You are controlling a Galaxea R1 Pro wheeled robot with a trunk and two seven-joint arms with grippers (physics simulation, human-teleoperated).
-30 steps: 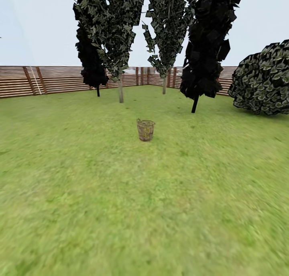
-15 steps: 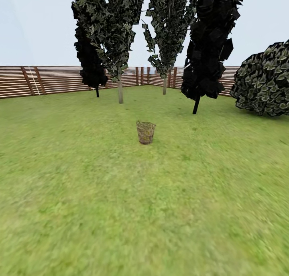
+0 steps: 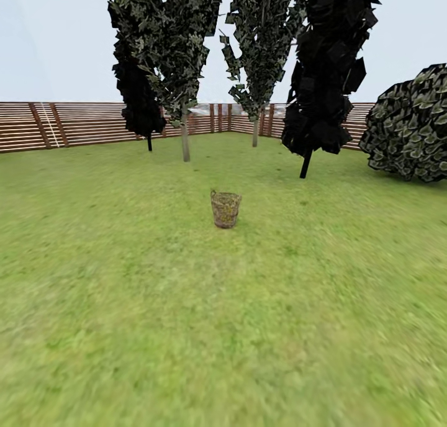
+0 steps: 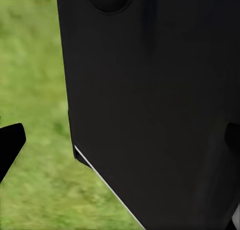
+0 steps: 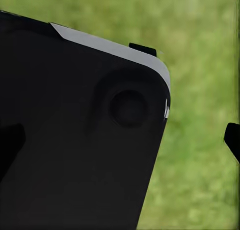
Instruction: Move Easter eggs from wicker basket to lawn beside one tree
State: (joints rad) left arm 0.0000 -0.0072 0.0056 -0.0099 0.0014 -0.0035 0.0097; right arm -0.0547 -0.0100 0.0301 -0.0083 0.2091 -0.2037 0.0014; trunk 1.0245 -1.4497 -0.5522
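Brown wicker basket (image 3: pixel 225 209) stands upright on the lawn (image 3: pixel 124 290), in the middle, well before the pale-trunked tree (image 3: pixel 185 138) and the wooden fence (image 3: pixel 74 124). If the fingers of either gripper are apart or together, I cannot tell.

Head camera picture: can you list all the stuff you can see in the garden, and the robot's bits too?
wicker basket: one, brown, standing on the grass mid-picture; its contents cannot be made out
lawn: one, green, spreading from the foreground to the fence
pale-trunked trees: two, dark foliage flecked pale green, behind the basket
black trees: two, black trunks and foliage, one at right, one at left near the fence
bush: one, round, dark green, far right
fence: brown slats, along the back
robot body: black panels, close before both wrist cameras, grass behind
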